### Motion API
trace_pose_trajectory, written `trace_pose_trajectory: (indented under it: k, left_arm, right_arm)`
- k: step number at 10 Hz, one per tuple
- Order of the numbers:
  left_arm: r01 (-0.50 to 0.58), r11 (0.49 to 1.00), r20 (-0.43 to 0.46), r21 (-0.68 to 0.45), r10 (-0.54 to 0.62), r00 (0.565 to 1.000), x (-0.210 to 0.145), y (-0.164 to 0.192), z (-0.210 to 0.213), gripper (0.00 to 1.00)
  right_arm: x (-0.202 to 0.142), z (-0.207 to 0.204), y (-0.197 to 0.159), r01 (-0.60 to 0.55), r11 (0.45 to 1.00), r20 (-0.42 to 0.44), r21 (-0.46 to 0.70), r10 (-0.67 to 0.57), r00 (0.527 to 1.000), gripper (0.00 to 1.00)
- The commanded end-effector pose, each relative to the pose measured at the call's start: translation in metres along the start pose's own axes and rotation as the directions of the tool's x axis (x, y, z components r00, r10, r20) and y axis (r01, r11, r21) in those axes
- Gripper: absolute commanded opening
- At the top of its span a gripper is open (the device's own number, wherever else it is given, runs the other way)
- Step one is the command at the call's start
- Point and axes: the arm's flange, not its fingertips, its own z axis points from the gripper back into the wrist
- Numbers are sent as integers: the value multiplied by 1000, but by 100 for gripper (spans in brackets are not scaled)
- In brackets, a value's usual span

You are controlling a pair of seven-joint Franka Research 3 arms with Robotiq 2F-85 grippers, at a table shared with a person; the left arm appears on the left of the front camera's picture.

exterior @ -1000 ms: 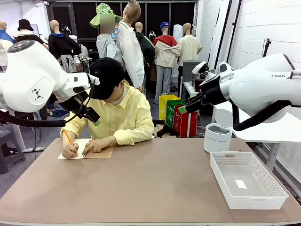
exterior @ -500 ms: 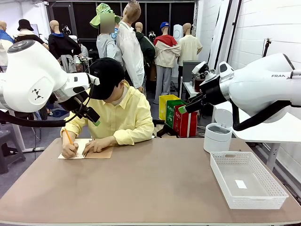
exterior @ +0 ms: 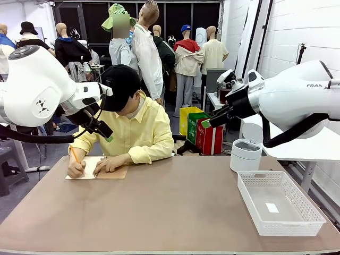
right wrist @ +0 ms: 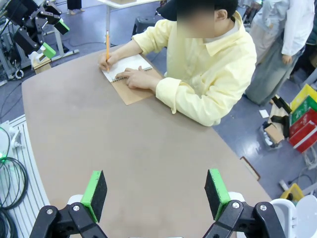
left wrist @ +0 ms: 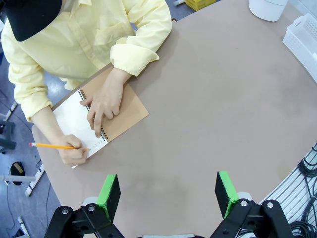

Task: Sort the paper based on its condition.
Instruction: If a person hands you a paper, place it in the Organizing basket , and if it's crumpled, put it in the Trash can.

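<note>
The notebook (exterior: 119,172) lies at the table's (exterior: 175,207) far-left edge, under the hands of the person (exterior: 141,133) seated behind that edge; the bin (exterior: 245,156) stands at the far-right corner; the basket (exterior: 289,229) lies along the right edge, before the bin.

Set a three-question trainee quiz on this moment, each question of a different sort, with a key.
1. True or false: the left gripper is shut on a sheet of paper.
2. Where on the table does the white basket stand? A: on the robot's right side. B: on the robot's left side. C: in the middle.
3. Fill in: the person is writing in the spiral notebook with a ____.

Key
1. False. Its jaws stand open with nothing between them, as do those of the right gripper.
2. A.
3. pencil.
</note>
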Motion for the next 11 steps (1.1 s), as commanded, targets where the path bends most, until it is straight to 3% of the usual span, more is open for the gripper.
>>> trace_pose_trajectory:
  k: [1,11]
  left_arm:
    - [1,1000,1,2,-1,1000,0,1,0,100]
    - [1,1000,1,2,-1,1000,0,1,0,100]
  right_arm:
    - [0,0,1,-1,1000,-5,3,1,1000,100]
    - [0,0,1,-1,1000,-5,3,1,1000,100]
